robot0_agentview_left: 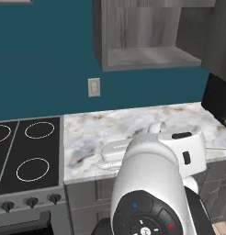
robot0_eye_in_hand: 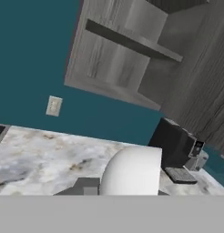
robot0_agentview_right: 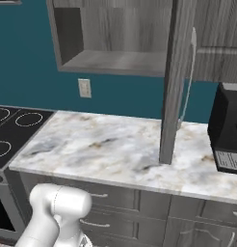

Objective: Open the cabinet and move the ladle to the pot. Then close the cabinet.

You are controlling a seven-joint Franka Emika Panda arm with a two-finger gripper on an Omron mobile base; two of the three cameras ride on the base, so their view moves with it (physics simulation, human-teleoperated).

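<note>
the cabinet (robot0_agentview_right: 115,38) hangs above and ahead of the hand with its door (robot0_agentview_right: 174,82) swung out edge-on over the marble counter (robot0_agentview_right: 106,144), its long silver handle (robot0_agentview_right: 189,77) on the far face, and the lower shelf (robot0_agentview_left: 151,57) bare and open toward the arm. the gripper's jaws are held apart by the white ladle between them. the counter lies just below and ahead, running to a teal wall with an outlet (robot0_agentview_left: 93,87), a black stove (robot0_agentview_left: 27,153) off to the left and a black appliance (robot0_agentview_right: 229,130) to the right past the door edge.
</note>
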